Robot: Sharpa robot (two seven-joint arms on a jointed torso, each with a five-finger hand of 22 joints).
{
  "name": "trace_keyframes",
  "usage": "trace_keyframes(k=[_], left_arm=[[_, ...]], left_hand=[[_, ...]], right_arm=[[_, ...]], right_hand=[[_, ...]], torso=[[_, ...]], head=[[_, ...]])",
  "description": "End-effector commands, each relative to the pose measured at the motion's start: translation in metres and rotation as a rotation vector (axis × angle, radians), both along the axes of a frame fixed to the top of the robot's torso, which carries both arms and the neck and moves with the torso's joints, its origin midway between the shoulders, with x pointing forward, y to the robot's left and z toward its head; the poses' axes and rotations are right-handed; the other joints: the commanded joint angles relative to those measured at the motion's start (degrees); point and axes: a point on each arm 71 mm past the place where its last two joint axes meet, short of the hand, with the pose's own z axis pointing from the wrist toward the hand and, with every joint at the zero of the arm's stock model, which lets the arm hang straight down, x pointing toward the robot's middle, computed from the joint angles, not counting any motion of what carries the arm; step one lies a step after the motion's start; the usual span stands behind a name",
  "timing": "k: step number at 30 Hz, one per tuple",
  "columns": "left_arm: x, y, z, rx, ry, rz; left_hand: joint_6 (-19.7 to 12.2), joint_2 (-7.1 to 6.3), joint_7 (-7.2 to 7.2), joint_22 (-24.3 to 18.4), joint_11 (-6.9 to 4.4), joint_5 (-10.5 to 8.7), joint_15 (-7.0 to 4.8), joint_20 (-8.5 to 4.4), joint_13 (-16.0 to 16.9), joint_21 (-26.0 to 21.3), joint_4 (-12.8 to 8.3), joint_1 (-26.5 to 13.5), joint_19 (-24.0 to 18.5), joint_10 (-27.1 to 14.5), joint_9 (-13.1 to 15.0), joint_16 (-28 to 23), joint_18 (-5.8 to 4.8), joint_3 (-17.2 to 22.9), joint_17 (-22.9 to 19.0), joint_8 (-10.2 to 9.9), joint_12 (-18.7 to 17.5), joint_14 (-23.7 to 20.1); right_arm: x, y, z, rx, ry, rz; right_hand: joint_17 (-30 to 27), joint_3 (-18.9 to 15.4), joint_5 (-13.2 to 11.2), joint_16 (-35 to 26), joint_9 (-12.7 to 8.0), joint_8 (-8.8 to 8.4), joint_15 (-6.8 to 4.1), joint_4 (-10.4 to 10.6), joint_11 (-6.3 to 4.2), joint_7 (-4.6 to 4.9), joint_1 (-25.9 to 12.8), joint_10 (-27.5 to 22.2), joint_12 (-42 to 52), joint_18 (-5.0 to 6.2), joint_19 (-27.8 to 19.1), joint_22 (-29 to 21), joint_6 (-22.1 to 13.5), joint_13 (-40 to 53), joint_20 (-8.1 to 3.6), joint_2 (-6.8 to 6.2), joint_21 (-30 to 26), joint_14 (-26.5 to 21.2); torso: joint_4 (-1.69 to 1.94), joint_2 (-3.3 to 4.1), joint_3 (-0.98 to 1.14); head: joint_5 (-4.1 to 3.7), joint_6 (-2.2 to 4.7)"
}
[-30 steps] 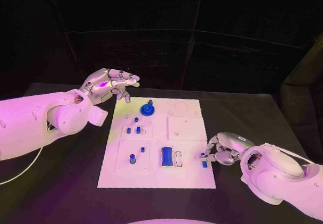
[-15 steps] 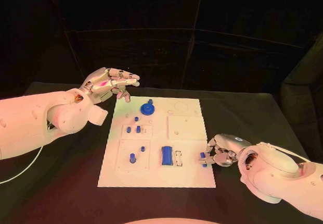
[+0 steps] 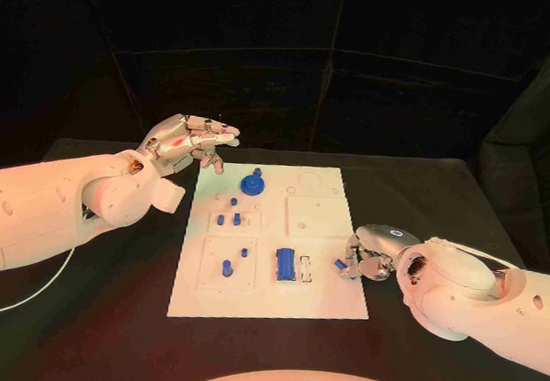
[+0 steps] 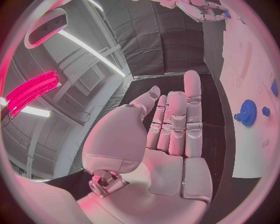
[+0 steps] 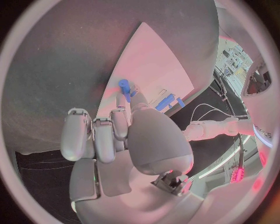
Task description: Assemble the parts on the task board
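Holding blue part (image 3: 341,265) | right robot hand (image 3: 373,252) | task board (image 3: 311,302) edge

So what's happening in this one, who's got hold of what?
A two-armed robot is working at a white task board on a black table. Its right hand is at the board's right edge, pinching a small blue part in its fingertips. Its left hand hovers near the board's far left corner, holding nothing, fingers loosely curled. Other pieces sit on the board: a blue gear, some small blue pegs and a blue block.
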Motion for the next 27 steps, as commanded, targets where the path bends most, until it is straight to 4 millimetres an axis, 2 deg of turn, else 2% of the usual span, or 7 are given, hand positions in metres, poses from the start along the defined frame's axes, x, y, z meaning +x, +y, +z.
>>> trace_keyframes(k=[1, 5, 9, 16, 20, 23, 27], left_arm=[[0.0, -0.001, 0.001, -0.005, -0.006, -0.016], [0.0, -0.001, 0.001, -0.004, -0.005, -0.015], [0.0, -0.001, 0.001, -0.004, -0.005, -0.014], [-0.001, -0.002, 0.0, -0.003, -0.004, -0.015], [-0.001, -0.001, 0.0, -0.003, -0.004, -0.014], [-0.001, -0.001, 0.0, -0.003, -0.004, -0.014], [-0.001, -0.001, 0.0, -0.003, -0.004, -0.014]], left_hand=[[0.1, 0.57, 0.01, -0.1, -0.15, 0.23, 0.07, 0.39, 0.1, -0.2, 0.0, 0.1, -0.1, -0.3, 0.1, -0.3, 0.78, -0.4, -0.1, -0.1, 0.3, -0.3], [0.1, 0.57, 0.01, -0.1, -0.15, 0.23, 0.07, 0.39, 0.1, -0.2, 0.0, 0.1, -0.1, -0.3, 0.1, -0.3, 0.78, -0.4, -0.1, -0.1, 0.3, -0.3], [0.3, 0.65, -0.06, -0.1, -0.22, 0.23, 0.01, 0.36, 0.1, -0.3, 0.0, 0.1, -0.1, -0.2, 0.1, -0.3, 0.8, -0.5, -0.1, 0.0, 0.3, -0.3], [0.3, 0.65, -0.06, -0.1, -0.22, 0.23, 0.01, 0.36, 0.1, -0.3, 0.0, 0.1, -0.1, -0.2, 0.1, -0.3, 0.8, -0.5, -0.1, 0.0, 0.3, -0.3], [0.3, 0.65, -0.06, -0.1, -0.22, 0.23, 0.01, 0.36, 0.1, -0.3, 0.0, 0.1, -0.1, -0.2, 0.1, -0.3, 0.8, -0.5, -0.1, 0.0, 0.3, -0.3], [0.3, 0.65, -0.06, -0.1, -0.22, 0.23, 0.01, 0.36, 0.1, -0.3, 0.0, 0.1, -0.1, -0.2, 0.1, -0.3, 0.8, -0.5, -0.1, 0.0, 0.3, -0.3], [0.3, 0.65, -0.06, -0.1, -0.22, 0.23, 0.01, 0.36, 0.1, -0.3, 0.0, 0.1, -0.1, -0.2, 0.1, -0.3, 0.8, -0.5, -0.1, 0.0, 0.3, -0.3]], right_arm=[[-0.002, -0.003, -0.008, -0.092, 0.015, 0.009], [-0.003, -0.002, -0.008, -0.086, 0.022, 0.003], [-0.004, -0.001, -0.007, -0.066, 0.026, -0.009], [-0.005, 0.001, -0.005, -0.044, 0.02, -0.026], [-0.006, 0.002, -0.002, -0.001, 0.011, -0.049], [-0.008, 0.003, 0.001, 0.05, -0.007, -0.067], [-0.012, 0.005, 0.009, 0.137, -0.037, -0.091]], right_hand=[[5.0, 0.6, -0.6, -0.2, -0.8, -0.13, -0.39, -0.3, -0.37, 0.16, 2.7, 0.0, 0.1, -0.93, 0.0, 0.1, 0.4, 0.1, -0.35, 2.18, -0.3, 4.0], [5.0, 1.0, -1.7, -0.2, -1.0, -0.64, -0.26, 0.1, -0.21, 0.33, 1.3, 0.0, 0.1, -0.92, 0.0, 0.0, 0.4, 0.1, -0.26, 2.05, -0.3, 4.0], [5.0, 1.5, -1.0, -0.2, -1.3, -1.26, -0.15, 0.7, -0.08, 0.47, -0.2, 0.0, -0.1, -0.91, 0.0, 0.0, 0.2, 0.0, -0.15, 1.96, -0.4, 4.0], [5.0, 3.4, 3.0, -0.3, -1.9, -2.49, -0.09, 1.0, -0.02, 0.55, -1.8, -0.1, -0.3, -0.87, 0.0, -0.1, 0.3, -0.1, -0.07, 1.23, -0.5, 4.0], [5.3, 5.8, 7.0, -0.1, -2.1, -2.95, -0.3, 0.3, -0.26, 0.3, -1.6, 0.0, -0.1, -0.91, 0.2, 0.2, 1.2, 0.1, -0.27, 1.03, -0.3, 4.1], [5.7, 7.8, 9.5, 0.1, -2.3, -3.44, -0.38, 0.3, -0.37, 0.22, -2.5, 0.3, 0.1, -0.96, 0.3, 0.5, 1.8, 0.4, -0.39, 0.24, -0.1, 4.2], [6.0, 10.1, 10.6, 0.3, -2.5, -3.95, -0.47, 0.5, -0.41, 0.12, -3.7, 0.5, 0.2, -1.01, 0.4, 0.7, 2.3, 0.5, -0.46, -0.79, 0.0, 4.2]], torso=[[0.02, -0.06, -0.01], [0.03, -0.04, -0.01], [-0.02, -0.1, -0.04], [-0.01, -0.01, 0.0], [-0.11, -0.1, -0.02], [-0.14, -0.11, -0.08], [-0.1, -0.12, -0.11]], head=[[0.12, -0.15], [0.3, -0.04], [0.27, 0.01], [0.58, 0.03], [0.74, 0.0], [0.78, -0.02], [0.74, 0.06]])
